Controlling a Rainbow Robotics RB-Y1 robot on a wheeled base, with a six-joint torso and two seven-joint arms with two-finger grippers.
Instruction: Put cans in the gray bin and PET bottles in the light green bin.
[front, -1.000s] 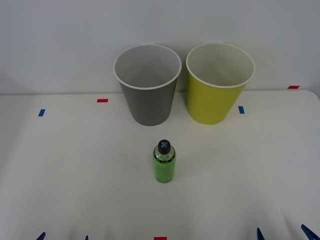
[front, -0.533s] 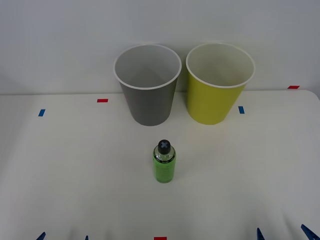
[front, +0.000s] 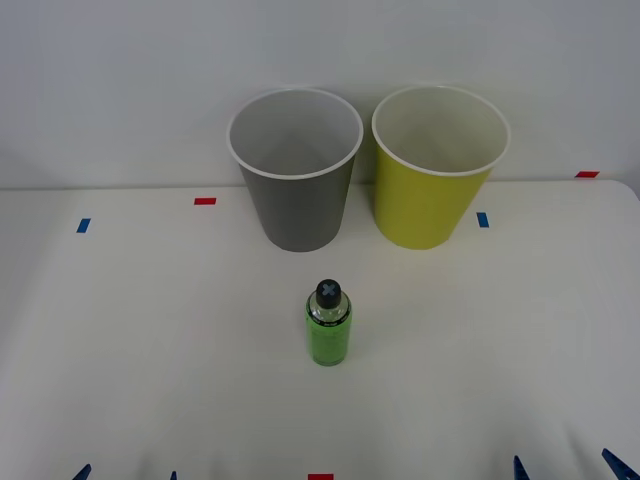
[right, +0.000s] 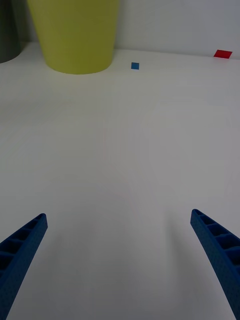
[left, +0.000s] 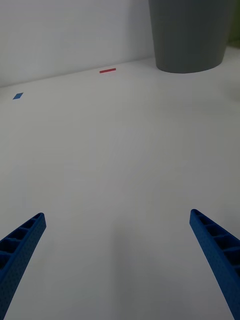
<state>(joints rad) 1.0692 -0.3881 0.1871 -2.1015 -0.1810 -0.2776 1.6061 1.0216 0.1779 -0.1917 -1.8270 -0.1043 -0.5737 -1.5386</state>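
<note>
Left gripper (left: 117, 250): fingers spread wide, holding nothing, low at the table's near left edge.
Right gripper (right: 117, 250): fingers spread wide, empty, low at the near right edge.
PET bottle (front: 328, 323): upright at the table's centre, green body, black cap, well apart from both grippers, between them and farther in.
Gray bin (front: 294, 170): far centre-left, upright.
Light green bin (front: 438, 168): just right of it, upright.
Table (front: 130, 350): white, with small red and blue tape marks.
Wall: plain pale, behind the bins.
</note>
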